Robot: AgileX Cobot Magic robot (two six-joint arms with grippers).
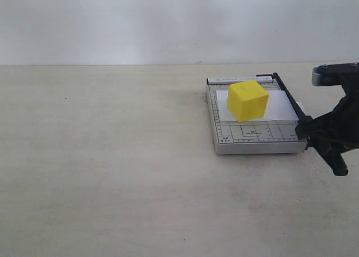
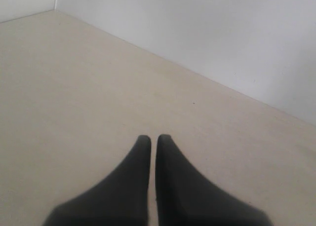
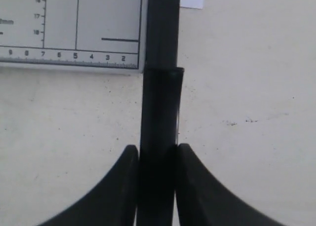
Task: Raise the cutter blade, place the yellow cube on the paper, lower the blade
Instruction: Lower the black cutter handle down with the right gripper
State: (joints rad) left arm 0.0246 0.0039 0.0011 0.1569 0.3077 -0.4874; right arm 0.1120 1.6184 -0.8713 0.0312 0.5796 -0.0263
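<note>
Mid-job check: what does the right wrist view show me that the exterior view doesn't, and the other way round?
Right wrist only: the grip up close, with the right gripper shut on the cutter blade, a finger touching each side of its handle. Exterior only: the yellow cube sitting on the paper. Both: the blade, the grey cutter base and some of the paper.

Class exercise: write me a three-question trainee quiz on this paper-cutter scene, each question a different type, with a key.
1. True or false: the bright yellow cube rests on the white paper sheet.
2. The right end effector grips: A) the black cutter blade handle, B) the cube, C) nothing.
3. Fill in: the left end effector is ___, holding nothing.
Key: 1 true; 2 A; 3 shut.
</note>
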